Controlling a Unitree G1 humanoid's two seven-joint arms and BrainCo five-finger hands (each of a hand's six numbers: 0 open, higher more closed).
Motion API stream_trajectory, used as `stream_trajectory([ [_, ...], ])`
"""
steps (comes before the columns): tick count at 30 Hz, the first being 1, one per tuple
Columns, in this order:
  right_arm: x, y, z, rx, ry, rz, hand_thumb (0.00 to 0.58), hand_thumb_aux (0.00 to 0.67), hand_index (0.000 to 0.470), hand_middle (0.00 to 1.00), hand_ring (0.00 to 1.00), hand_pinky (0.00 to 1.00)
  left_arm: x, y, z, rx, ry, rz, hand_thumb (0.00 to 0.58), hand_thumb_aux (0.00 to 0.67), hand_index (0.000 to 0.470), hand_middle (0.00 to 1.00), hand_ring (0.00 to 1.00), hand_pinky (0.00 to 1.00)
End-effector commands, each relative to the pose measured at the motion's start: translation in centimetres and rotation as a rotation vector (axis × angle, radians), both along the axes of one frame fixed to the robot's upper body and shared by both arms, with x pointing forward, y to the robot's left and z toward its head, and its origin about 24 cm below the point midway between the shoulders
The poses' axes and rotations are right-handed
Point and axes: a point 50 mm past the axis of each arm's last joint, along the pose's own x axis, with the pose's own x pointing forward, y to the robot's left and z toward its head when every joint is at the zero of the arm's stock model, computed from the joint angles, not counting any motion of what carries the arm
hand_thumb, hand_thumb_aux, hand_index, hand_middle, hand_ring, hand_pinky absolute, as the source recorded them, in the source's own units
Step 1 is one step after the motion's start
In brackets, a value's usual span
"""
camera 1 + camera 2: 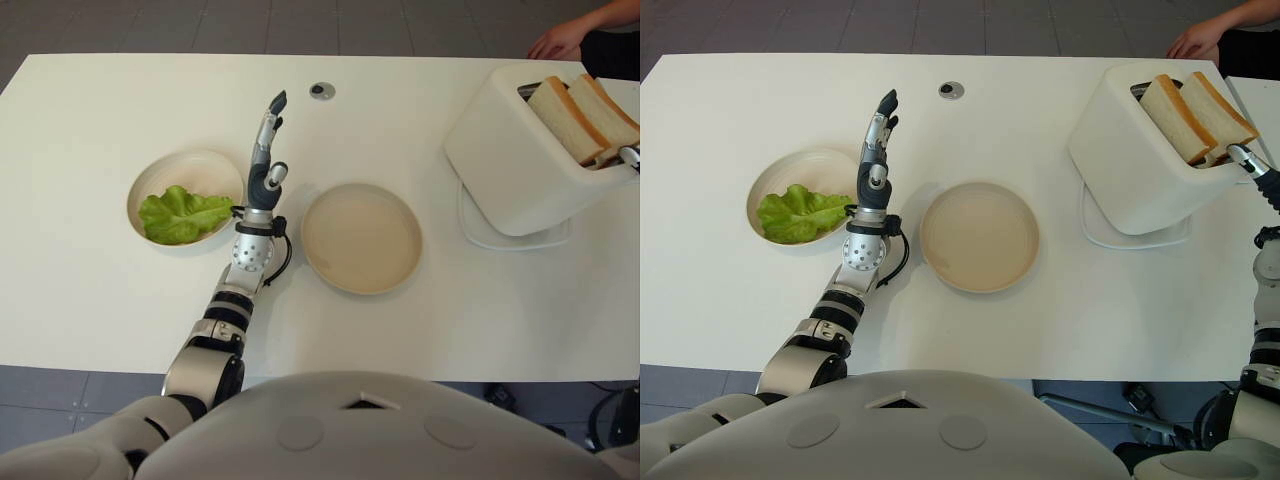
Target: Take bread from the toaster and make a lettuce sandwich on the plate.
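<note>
A white toaster [520, 160] stands tilted at the right of the table, with two bread slices [1180, 118] sticking up out of its slots. My right hand [1252, 168] is at the right edge, right beside the nearer slice and the toaster's top. An empty beige plate [362, 238] lies in the middle. To its left, a pale bowl [200, 165] holds a green lettuce leaf [180, 215]. My left hand [265, 150] is stretched out flat and open between bowl and plate, holding nothing.
A thin white cord [515, 238] shows under the tilted toaster. A small round metal grommet [322, 91] is set in the table at the back. Bare white tabletop [100, 300] spreads in front of the bowl and plate.
</note>
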Motion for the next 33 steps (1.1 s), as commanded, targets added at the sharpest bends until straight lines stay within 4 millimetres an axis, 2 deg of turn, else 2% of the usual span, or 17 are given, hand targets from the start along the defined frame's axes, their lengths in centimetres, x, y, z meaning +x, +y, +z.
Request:
stream_trajectory([
  [1,1.0,1.3,0.9,-0.041,0.054,0.074,0.000,0.000,0.000,0.00,0.00,0.00,-0.1,-0.2,-0.1,-0.002,0.010,0.000,0.000,0.000,0.000,0.00,0.00,0.00],
  [2,1.3,1.4,1.1,-0.047,0.061,0.084,0.128,0.079,0.055,0.00,0.00,0.00,-0.2,-0.2,0.0,-0.001,0.010,-0.001,0.000,0.000,0.000,0.00,0.00,0.00],
  [3,1.5,1.6,1.3,-0.054,0.068,0.091,0.432,0.331,0.232,0.00,0.00,0.00,-0.2,-0.2,0.0,-0.001,0.009,-0.002,0.000,0.000,0.000,0.00,0.00,0.00],
  [4,1.7,1.8,1.4,-0.059,0.069,0.100,0.498,0.418,0.293,0.00,0.00,0.00,-0.2,-0.3,0.0,-0.001,0.009,-0.003,0.000,0.000,0.000,0.00,0.00,0.00],
  [5,1.9,2.0,1.6,-0.067,0.064,0.110,0.580,0.670,0.470,0.18,0.18,0.18,-0.2,-0.3,0.0,-0.001,0.010,-0.004,0.000,0.000,0.000,0.00,0.00,0.00],
  [9,2.2,3.5,2.4,-0.101,0.004,0.173,0.580,0.670,0.470,1.00,1.00,1.00,-0.1,-0.4,0.0,0.002,0.013,-0.006,0.000,0.000,0.000,0.00,0.00,0.00],
  [13,2.1,4.7,3.3,-0.129,-0.091,0.210,0.580,0.670,0.470,1.00,1.00,1.00,-0.1,-0.3,-0.1,0.005,0.018,-0.007,0.000,0.000,0.000,0.00,0.00,0.00],
  [17,1.3,5.8,6.2,-0.223,-0.376,0.217,0.580,0.670,0.470,1.00,1.00,1.00,0.0,-0.3,-0.1,0.006,0.021,-0.004,0.000,0.000,0.000,0.00,0.00,0.00],
  [20,-0.3,9.1,9.0,-0.254,-0.686,0.382,0.580,0.670,0.470,1.00,1.00,1.00,0.1,-0.1,-0.1,0.003,0.021,0.003,0.000,0.000,0.000,0.00,0.00,0.00],
  [22,-0.1,11.8,9.1,-0.084,-0.708,0.576,0.580,0.670,0.470,1.00,1.00,1.00,0.1,0.1,-0.1,-0.002,0.018,0.013,0.000,0.000,0.000,0.00,0.00,0.00],
  [24,0.6,14.2,7.7,0.161,-0.582,0.768,0.580,0.670,0.470,1.00,1.00,1.00,0.2,0.2,0.0,-0.007,0.014,0.022,0.000,0.000,0.000,0.00,0.00,0.00],
  [27,1.3,17.3,3.7,0.501,-0.266,0.987,0.580,0.670,0.470,1.00,1.00,1.00,0.4,0.2,0.1,-0.013,0.010,0.024,0.000,0.000,0.000,0.00,0.00,0.00],
  [31,1.7,20.1,-2.6,0.798,0.137,1.106,0.580,0.670,0.470,1.00,1.00,1.00,0.6,0.1,0.3,-0.020,0.005,0.023,0.000,0.000,0.000,0.00,0.00,0.00],
  [33,1.8,21.0,-5.1,0.847,0.283,1.108,0.580,0.670,0.470,1.00,1.00,1.00,0.6,0.0,0.3,-0.021,0.003,0.021,0.000,0.000,0.000,0.00,0.00,0.00],
])
